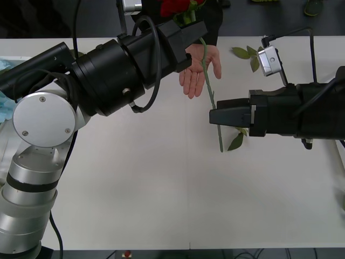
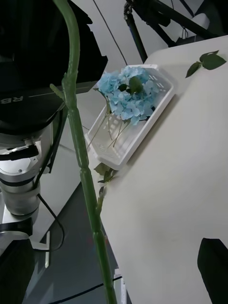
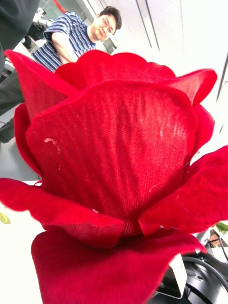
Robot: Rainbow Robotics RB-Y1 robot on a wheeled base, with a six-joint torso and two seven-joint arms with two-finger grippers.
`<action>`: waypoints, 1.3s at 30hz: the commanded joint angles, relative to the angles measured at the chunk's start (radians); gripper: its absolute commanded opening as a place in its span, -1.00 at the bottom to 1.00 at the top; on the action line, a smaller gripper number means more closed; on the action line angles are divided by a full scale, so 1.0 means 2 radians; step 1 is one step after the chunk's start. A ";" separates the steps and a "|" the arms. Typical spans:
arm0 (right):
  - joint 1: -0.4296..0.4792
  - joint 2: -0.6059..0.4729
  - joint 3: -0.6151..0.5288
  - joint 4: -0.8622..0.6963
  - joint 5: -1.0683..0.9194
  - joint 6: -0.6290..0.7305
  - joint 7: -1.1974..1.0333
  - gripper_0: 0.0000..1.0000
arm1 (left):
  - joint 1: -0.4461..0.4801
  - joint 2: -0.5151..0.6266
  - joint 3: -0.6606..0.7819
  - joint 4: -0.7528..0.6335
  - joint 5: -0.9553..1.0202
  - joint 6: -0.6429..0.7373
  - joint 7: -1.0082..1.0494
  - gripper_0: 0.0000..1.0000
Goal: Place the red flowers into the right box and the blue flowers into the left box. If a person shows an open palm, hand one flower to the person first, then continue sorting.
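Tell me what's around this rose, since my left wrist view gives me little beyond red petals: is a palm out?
Observer: Yes. A person's open hand is palm up beside the left tool, under the rose's stem.
Operator: Where's the right tool?
Observer: The right tool is at the stem, lower down. I can't tell whether it grips.
Operator: Any blue sorted?
Observer: Blue flowers lie in the left box.
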 commanded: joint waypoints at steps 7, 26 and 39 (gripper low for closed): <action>-0.011 0.010 0.009 -0.023 -0.002 -0.011 -0.013 -0.79 | -0.014 -0.003 -0.009 -0.006 0.006 -0.003 -0.016 -1.00; -0.010 0.012 0.009 -0.024 -0.008 -0.012 -0.013 -1.00 | -0.014 -0.001 -0.009 -0.006 0.007 -0.003 -0.016 -0.60; -0.010 0.012 0.001 -0.026 -0.020 -0.012 -0.012 -1.00 | -0.006 0.045 0.011 -0.012 0.021 0.045 -0.016 1.00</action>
